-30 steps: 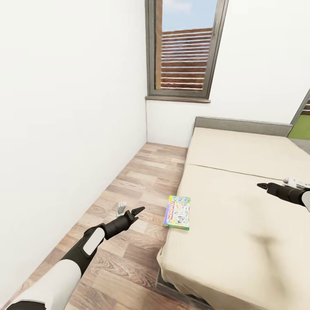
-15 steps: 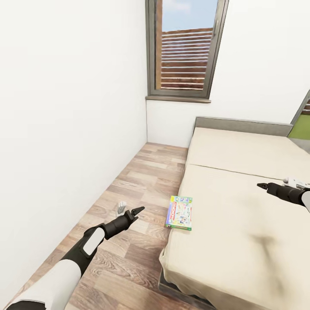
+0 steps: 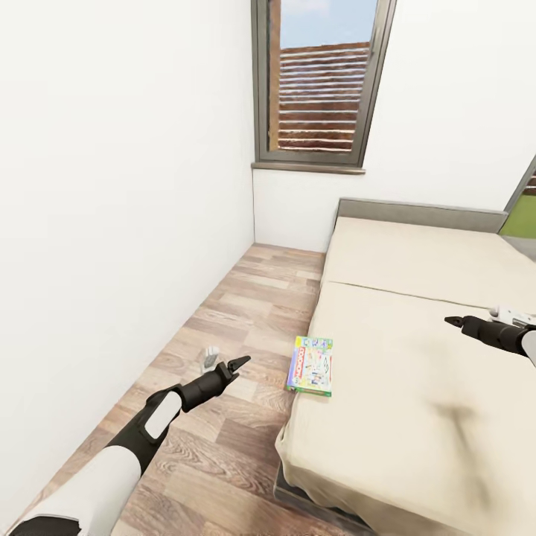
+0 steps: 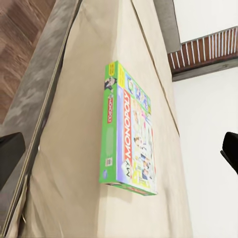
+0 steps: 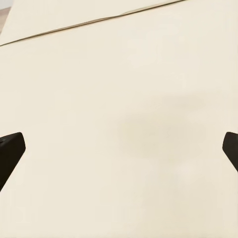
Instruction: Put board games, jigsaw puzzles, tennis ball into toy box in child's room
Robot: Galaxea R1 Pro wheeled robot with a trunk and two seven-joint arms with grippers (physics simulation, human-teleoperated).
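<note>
1. Fingers of the left gripper [image 3: 240, 364] stand apart with nothing between them; in the left wrist view the two dark tips sit at opposite sides with the game box in the gap beyond.
2. Right gripper [image 3: 451, 321] hangs over the bed [image 3: 417, 372] with its fingers spread wide — the right wrist view has both tips far apart over bare beige mattress, holding nothing.
3. A green-edged board game [image 3: 310, 365] lettered MONOPOLY [image 4: 130, 131] lies flat on the bed, right at the mattress's floor-side edge, near the seam between the two mattress parts.
4. The left gripper is over the floor [image 3: 246, 327], beside the bed, apart from the game.
5. The strip of plank floor between the white wall [image 3: 112, 223] and the bed is open.
6. A window [image 3: 321, 85] stands at the far end above the floor strip; a grey headboard [image 3: 420, 214] closes the bed's far edge.
7. The mattress around the right gripper is bare and flat.
</note>
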